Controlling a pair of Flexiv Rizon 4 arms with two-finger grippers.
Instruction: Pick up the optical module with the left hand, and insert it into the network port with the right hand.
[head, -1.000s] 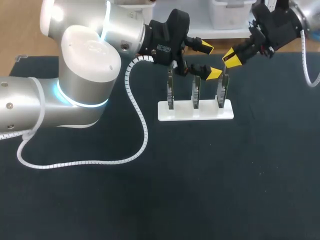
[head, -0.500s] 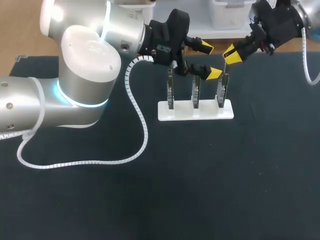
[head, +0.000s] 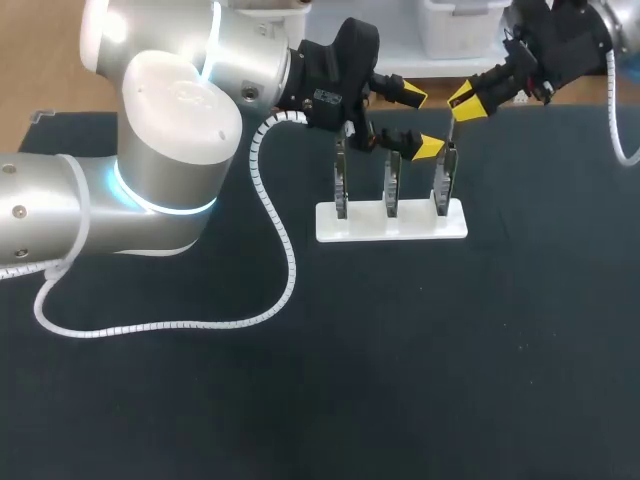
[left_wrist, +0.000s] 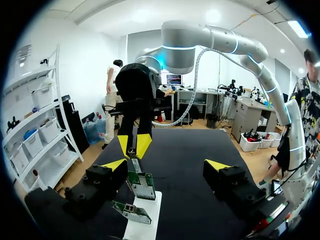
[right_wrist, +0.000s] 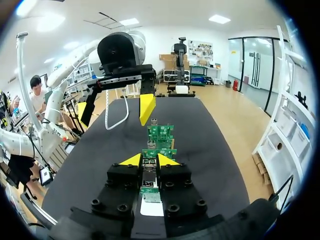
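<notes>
Three boards (head: 392, 182) stood upright in a rack (head: 390, 224) on the table (head: 450, 350), just below the left claw (head: 420, 122). The right claw (head: 465, 103), with a module (right_wrist: 149, 181) gripped between its fingers, hung above and behind the end board (head: 444, 182).

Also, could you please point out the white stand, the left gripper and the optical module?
white stand (head: 326, 228), head view, bare left end of its base.
left gripper (head: 420, 123), head view, midway between its yellow tips.
optical module (right_wrist: 149, 182), right wrist view, body between the jaws.

left arm (head: 170, 140): fat silver-white rounded joints, pale-blue glowing ring (head: 160, 209), white coiled cable (head: 278, 235). left gripper (head: 420, 122): black body, 2 yellow wedge tips, round bolt heads. right arm (head: 618, 18) silver w/ white coil (head: 610, 115); right gripper (head: 466, 103) black, yellow tips.
</notes>
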